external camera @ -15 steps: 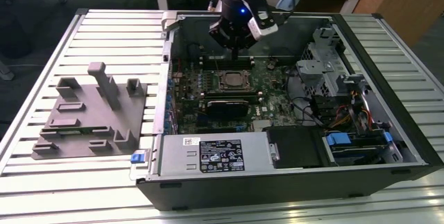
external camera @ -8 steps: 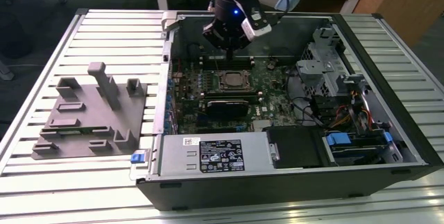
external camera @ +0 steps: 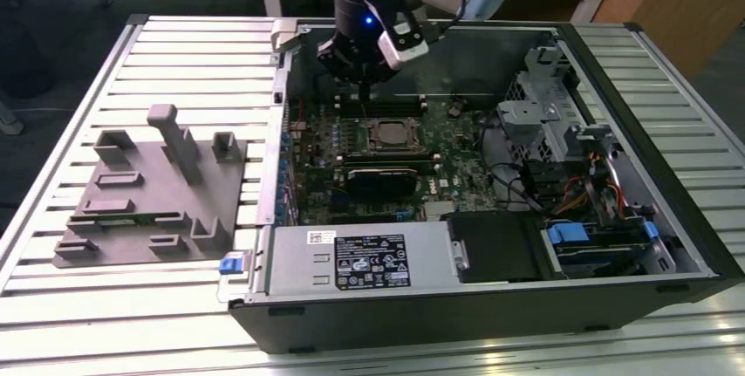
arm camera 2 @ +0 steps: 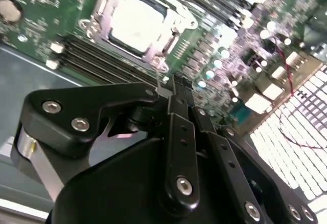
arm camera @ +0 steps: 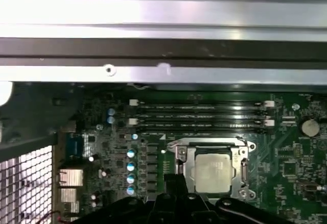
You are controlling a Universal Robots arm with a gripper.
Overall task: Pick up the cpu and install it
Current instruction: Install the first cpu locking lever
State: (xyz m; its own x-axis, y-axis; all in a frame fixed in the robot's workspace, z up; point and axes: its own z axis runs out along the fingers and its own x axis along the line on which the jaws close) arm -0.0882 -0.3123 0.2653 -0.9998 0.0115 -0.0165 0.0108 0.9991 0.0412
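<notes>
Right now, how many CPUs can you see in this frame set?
1. The cpu sits flat inside the metal socket frame on the motherboard, beside the memory slots. The tool hangs above the motherboard near the socket. Others could be hidden elsewhere.

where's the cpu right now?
The cpu sits in the socket frame on the motherboard, just beside the RAM slots in both wrist views. In the exterior view it lies below the hand.
</notes>
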